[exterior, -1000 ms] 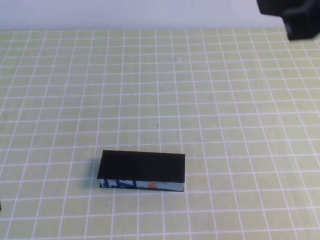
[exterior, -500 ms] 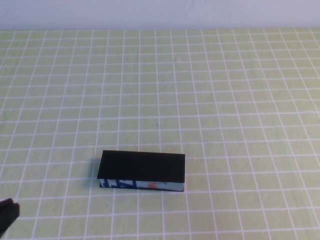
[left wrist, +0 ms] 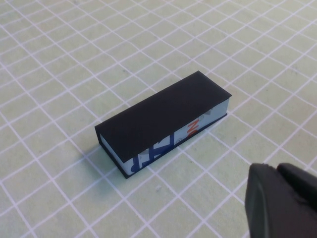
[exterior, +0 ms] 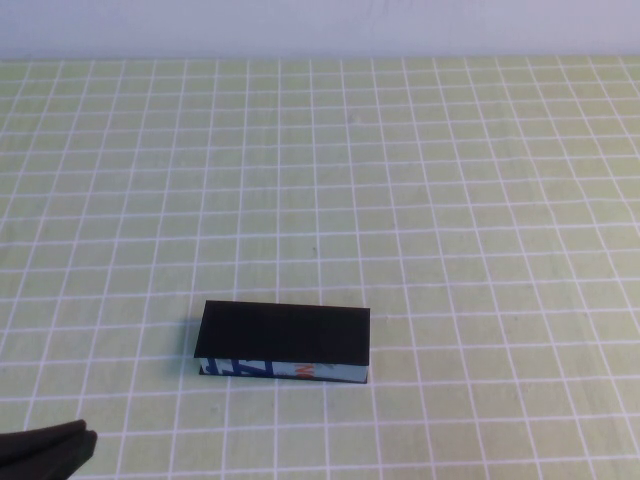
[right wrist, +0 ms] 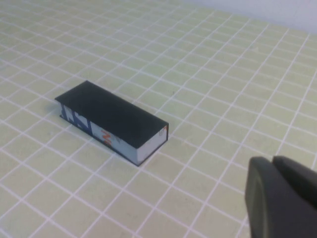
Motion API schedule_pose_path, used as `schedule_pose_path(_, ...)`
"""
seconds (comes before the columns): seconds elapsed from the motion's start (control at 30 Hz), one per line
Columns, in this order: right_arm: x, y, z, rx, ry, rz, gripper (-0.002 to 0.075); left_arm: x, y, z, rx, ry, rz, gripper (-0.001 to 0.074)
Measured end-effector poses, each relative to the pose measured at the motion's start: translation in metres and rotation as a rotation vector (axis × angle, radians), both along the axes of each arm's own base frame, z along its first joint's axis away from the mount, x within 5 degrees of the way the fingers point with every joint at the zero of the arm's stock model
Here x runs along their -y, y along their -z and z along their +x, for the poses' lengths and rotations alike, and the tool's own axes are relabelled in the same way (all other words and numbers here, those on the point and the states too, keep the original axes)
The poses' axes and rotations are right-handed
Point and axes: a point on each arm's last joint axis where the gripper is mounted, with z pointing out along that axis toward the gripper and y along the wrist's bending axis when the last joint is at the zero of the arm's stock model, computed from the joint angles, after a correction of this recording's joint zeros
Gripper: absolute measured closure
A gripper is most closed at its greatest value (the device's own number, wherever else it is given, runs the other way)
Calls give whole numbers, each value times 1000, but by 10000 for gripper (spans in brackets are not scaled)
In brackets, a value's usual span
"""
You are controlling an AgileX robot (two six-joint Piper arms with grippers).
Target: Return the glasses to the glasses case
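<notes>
The glasses case [exterior: 285, 341] lies closed, print unreadable; left gripper [left wrist: 282, 201] and right gripper [right wrist: 281, 198] closed, well apart from it

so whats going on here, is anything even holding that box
Nothing is holding it. The glasses case lies shut on the gridded mat, printed side toward the robot, and no glasses are in sight. The left gripper shows at the near left corner of the high view, apart from the case, with its fingers together. The right gripper is out of the high view; its wrist camera shows it shut, well clear of the case. Neither arm touches anything.
</notes>
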Motion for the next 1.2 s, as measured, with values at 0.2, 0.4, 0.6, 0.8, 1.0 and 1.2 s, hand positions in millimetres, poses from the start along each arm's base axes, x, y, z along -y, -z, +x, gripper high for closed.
schedule_pose_path(0.2, 0, 4, -1, -32, -2, -20, 743, 0, 0, 0, -3, 1, 2, 738)
schedule_pose_path(0.4, 0, 4, -1, -33, -2, -21, 743, 0, 0, 0, -4, 1, 2, 738)
schedule_pose_path(0.6, 0, 4, -1, -36, -3, -16, 743, 0, 0, 0, -4, 1, 2, 738)
schedule_pose_path(0.8, 0, 4, -1, -36, -3, -16, 743, 0, 0, 0, -3, 0, 4, 738)
schedule_pose_path(1.0, 0, 4, -1, -37, -3, -15, 743, -2, 1, 1, 13, -7, 35, 738)
schedule_pose_path(1.2, 0, 4, -1, -38, -4, -15, 743, -6, 1, 11, 85, -123, -17, 738)
